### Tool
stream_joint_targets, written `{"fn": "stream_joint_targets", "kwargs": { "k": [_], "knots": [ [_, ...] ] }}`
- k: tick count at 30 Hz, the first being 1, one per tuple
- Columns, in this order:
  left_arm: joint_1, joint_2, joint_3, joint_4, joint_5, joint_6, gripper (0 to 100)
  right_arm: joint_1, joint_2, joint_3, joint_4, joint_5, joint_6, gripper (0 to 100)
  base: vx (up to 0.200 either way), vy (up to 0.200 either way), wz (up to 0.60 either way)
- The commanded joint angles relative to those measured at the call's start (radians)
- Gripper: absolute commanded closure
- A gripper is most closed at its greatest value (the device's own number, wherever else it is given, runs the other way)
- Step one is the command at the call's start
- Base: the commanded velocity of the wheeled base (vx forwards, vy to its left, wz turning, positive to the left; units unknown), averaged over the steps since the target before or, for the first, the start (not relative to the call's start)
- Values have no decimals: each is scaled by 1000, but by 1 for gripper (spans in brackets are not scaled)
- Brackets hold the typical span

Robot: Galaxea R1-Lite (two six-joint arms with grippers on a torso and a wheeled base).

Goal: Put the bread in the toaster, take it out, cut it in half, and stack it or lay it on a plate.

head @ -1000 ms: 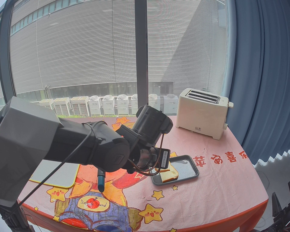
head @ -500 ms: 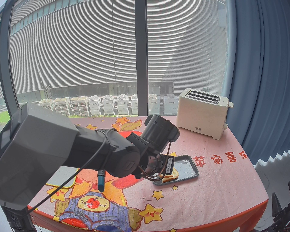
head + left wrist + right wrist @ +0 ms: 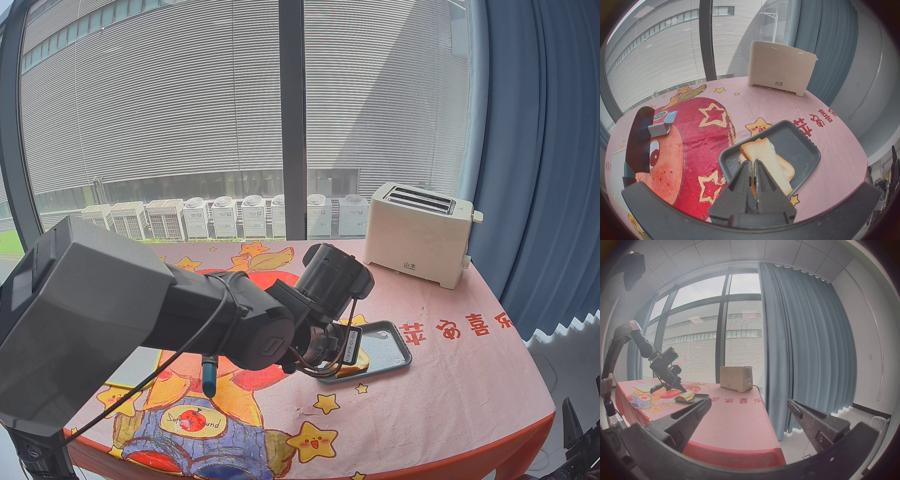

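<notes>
Pink tablecloth (image 3: pixel 450 387), toaster (image 3: pixel 419 237) at the back: the left gripper (image 3: pixel 753 162) is held clenched over stacked bread (image 3: pixel 765 153) on the grey tray (image 3: pixel 797 143); the right gripper (image 3: pixel 749 402) is spread open.

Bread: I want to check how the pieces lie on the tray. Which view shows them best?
Left wrist view: the bread shows close, one piece overlapping another on the tray. Head view: the left arm hides most of it. Right wrist view: small, distant.
</notes>
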Motion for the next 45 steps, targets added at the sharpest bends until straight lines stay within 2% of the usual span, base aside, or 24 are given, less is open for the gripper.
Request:
{"fn": "stream_joint_targets", "kwargs": {
  "k": [1,12,13,32,36,45],
  "knots": [
    [0,-1,0,0,1,0,100,0,-16,18,0,0,0,0,0,0,0],
    [2,1,0,0,3,0,100,0,-16,18,0,0,0,0,0,0,0],
    [2,1,0,0,3,0,0,0,-16,18,0,0,0,0,0,0,0],
    [14,-13,3,2,6,3,0,0,-16,18,0,0,0,0,0,0,0],
    [48,-14,3,3,8,11,0,0,-16,18,0,0,0,0,0,0,0],
    [69,-14,3,5,20,14,0,0,-16,18,0,0,0,0,0,0,0]
  ]
}}
